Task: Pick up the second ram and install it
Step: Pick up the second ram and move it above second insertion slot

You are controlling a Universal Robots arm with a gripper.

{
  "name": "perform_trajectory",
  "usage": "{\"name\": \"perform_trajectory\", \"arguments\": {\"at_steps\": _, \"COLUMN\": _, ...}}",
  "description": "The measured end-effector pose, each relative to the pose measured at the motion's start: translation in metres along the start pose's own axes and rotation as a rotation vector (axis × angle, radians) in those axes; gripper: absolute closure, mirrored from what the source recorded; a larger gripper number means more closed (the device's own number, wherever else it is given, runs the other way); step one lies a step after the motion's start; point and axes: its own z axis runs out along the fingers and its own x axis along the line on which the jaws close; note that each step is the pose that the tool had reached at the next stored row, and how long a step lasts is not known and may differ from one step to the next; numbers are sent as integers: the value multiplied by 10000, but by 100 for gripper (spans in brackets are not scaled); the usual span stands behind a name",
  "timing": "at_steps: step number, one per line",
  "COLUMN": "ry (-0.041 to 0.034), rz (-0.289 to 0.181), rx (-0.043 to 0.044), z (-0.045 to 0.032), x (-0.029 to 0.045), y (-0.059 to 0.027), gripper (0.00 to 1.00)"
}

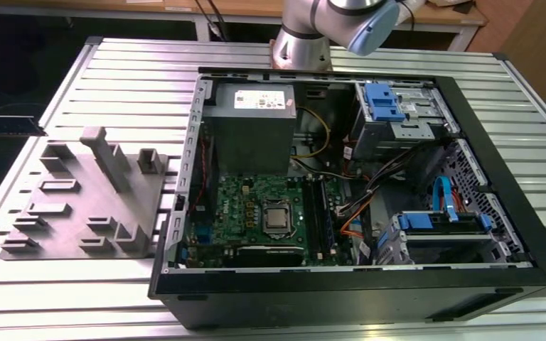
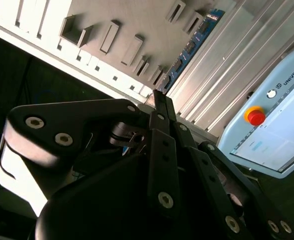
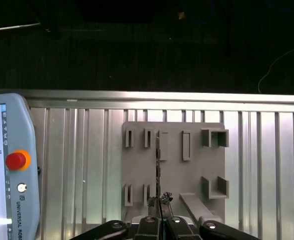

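My gripper [image 2: 156,98] is shut on the second ram [image 2: 189,47], a thin dark blue strip with black chips that sticks out from the fingertips. In the first wrist view the ram [image 3: 158,160] is edge-on, a thin dark line running out from the gripper [image 3: 159,201] over the grey slotted fixture [image 3: 174,165]. At the exterior view's far left, the ram [image 1: 8,126] hangs level in the air beside the fixture [image 1: 83,199]. The green motherboard [image 1: 254,213] lies inside the open computer case, with its long black slot rails [image 1: 317,213] to the exterior view's right of the processor socket.
The open black computer case [image 1: 500,177] fills the exterior view's right, with a grey power supply [image 1: 252,121], cables and blue drive brackets. The arm's base [image 1: 301,42] stands behind it. A teach pendant with a red button [image 3: 16,160] lies on the ribbed metal table [image 3: 87,165].
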Motion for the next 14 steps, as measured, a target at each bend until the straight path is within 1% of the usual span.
{"name": "perform_trajectory", "arguments": {"at_steps": 7, "ry": 0, "rz": 1, "rx": -1, "z": -6, "x": 0, "y": -136, "gripper": 92}}
{"name": "perform_trajectory", "arguments": {"at_steps": 14, "ry": -1, "rz": 0, "rx": -2, "z": -13, "x": 0, "y": -308, "gripper": 92}}
